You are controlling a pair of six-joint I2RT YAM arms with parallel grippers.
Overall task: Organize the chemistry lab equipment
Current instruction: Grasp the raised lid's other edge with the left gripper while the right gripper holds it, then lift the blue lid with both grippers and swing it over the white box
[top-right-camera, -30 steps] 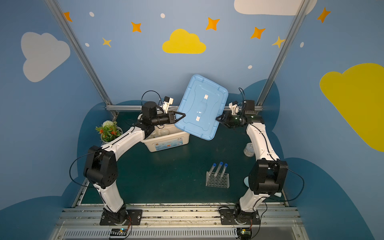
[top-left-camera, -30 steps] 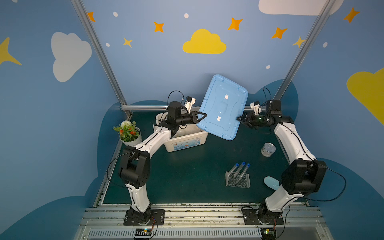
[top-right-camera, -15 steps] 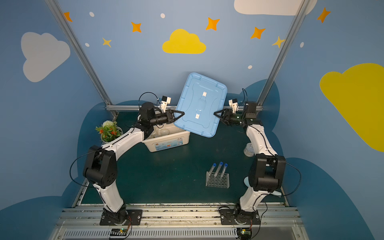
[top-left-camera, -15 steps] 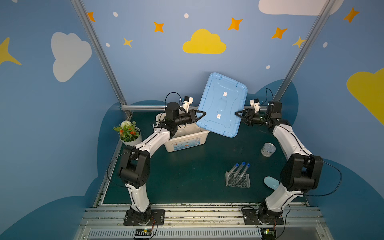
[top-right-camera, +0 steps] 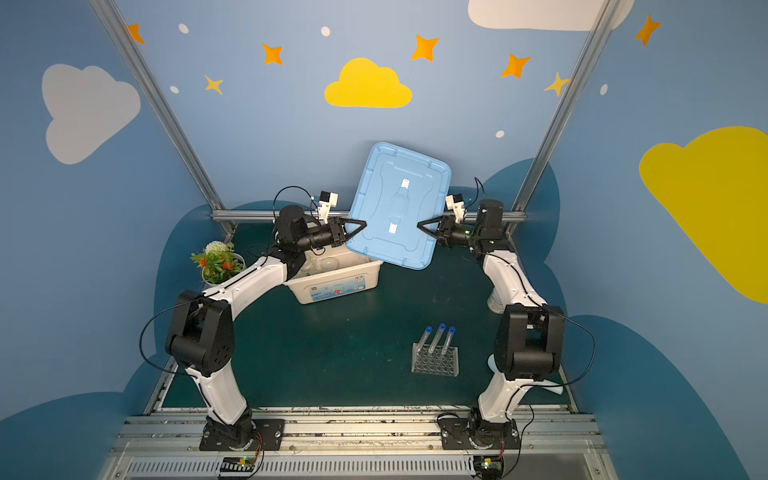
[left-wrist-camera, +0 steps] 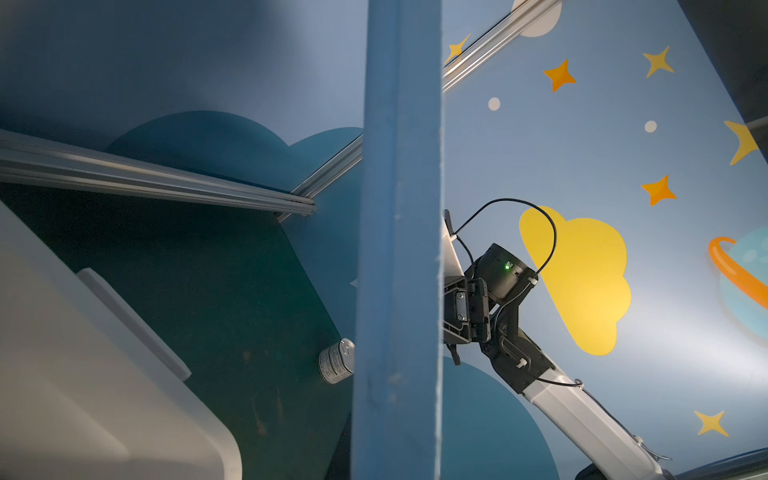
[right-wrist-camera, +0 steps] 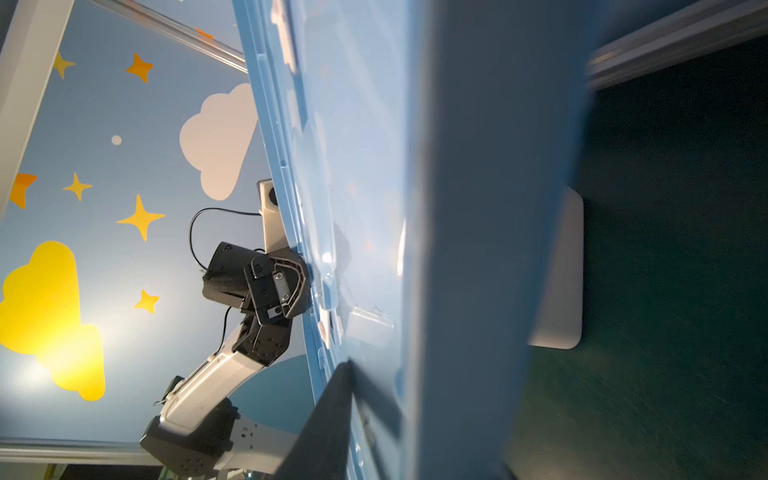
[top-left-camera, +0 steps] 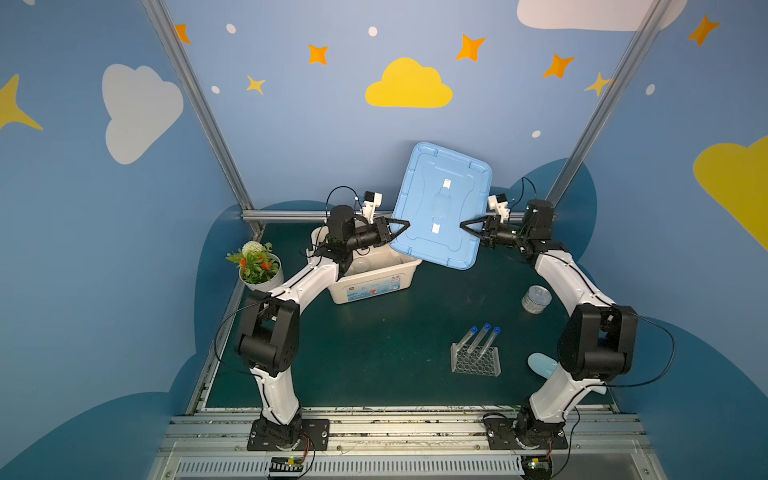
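Top views: right gripper [top-left-camera: 461, 225] now reaches further onto blue lid [top-left-camera: 453, 195] at 3 o'clock, grip I cannot tell; left gripper [top-left-camera: 409, 224] clamps 9 o'clock; closing nears.

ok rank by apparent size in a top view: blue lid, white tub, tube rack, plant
blue lid (held up, nearer camera)
white tub, partly hidden
clear holed rack and potted plant: alike

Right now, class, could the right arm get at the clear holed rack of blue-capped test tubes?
Probably not yet: the right gripper is up at the edge of the pale blue plastic lid, apparently helping carry it. Otherwise the clear holed rack stands unobstructed near that arm.
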